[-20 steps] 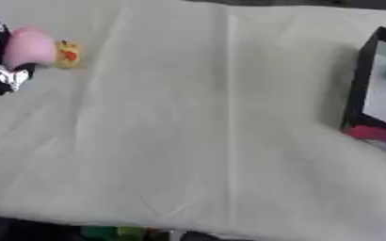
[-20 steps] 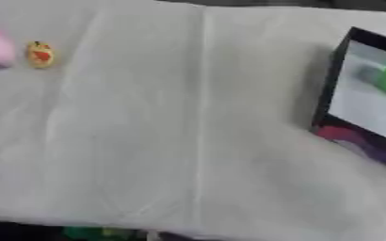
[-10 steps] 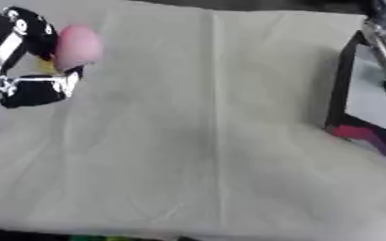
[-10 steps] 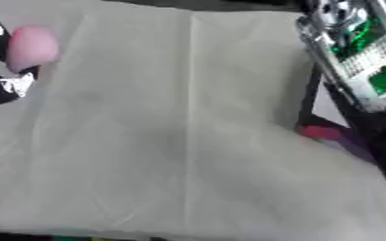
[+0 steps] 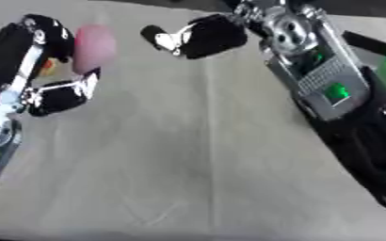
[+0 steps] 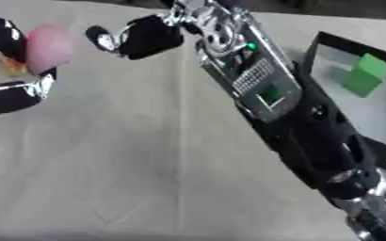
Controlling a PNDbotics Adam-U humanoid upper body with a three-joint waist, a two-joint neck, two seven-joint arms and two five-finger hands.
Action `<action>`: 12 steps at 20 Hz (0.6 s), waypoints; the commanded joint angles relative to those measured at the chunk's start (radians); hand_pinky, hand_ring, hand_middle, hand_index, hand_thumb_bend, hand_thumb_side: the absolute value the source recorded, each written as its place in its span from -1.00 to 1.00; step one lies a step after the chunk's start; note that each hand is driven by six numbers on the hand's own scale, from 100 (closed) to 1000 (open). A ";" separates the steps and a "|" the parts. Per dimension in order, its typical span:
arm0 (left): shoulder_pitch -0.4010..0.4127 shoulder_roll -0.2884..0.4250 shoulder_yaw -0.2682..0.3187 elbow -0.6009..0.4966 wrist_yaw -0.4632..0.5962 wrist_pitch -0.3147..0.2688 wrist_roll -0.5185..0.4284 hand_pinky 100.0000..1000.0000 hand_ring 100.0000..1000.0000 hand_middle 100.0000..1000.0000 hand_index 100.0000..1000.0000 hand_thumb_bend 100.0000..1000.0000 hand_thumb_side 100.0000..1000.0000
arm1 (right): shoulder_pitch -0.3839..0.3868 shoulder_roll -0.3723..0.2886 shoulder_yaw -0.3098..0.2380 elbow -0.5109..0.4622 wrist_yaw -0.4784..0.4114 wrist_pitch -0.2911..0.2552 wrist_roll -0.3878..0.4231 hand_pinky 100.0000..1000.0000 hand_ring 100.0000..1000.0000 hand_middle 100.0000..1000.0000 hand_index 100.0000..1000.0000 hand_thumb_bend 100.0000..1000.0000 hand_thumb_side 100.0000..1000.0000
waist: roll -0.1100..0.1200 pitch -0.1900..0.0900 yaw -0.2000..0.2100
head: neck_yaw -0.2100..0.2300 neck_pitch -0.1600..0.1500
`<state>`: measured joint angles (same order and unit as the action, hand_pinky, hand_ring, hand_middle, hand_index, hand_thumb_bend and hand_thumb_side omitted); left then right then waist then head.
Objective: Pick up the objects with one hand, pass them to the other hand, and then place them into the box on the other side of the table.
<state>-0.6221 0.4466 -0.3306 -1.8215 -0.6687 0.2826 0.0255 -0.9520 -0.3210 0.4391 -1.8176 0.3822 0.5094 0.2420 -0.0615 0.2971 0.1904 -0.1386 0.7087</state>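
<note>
My left hand [image 5: 52, 89] curls round the pink ball [image 5: 94, 46] at far left; my right hand [image 5: 198, 36], fingers relaxed, is moving toward it. A mistimed release could drop it onto the surface [image 5: 205, 155].

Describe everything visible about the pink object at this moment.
The pink object is a smooth, rounded, egg-like lump of soft matte pink, with no markings that can be made out. It stands roughly upright, lifted off the cloth-covered table at the far left. The left hand is curled round it from its left side and below. The right hand reaches toward it from the right, apart from it.
</note>
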 commanded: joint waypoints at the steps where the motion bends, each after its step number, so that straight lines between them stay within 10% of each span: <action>1: -0.015 -0.020 -0.004 -0.012 -0.001 -0.016 0.040 -0.03 -0.26 -0.31 -0.26 -1.00 -1.00 | -0.036 0.052 0.020 0.042 0.071 -0.008 0.029 0.60 0.42 0.48 0.74 -0.25 -0.89 | 0.006 -0.029 0.002 | -0.010 -0.012; 12: -0.009 -0.033 -0.017 0.000 0.007 -0.034 0.070 -0.03 -0.26 -0.31 -0.26 -1.00 -1.00 | -0.053 0.082 0.028 0.095 0.116 -0.025 0.053 0.59 0.43 0.49 0.76 -0.08 -1.00 | 0.004 -0.028 0.010 | -0.016 -0.007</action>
<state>-0.6187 0.4121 -0.3477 -1.8139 -0.6632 0.2517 0.0895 -0.9855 -0.2401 0.4755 -1.7184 0.4900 0.4815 0.2966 -0.0628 0.2969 0.1992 -0.1517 0.7089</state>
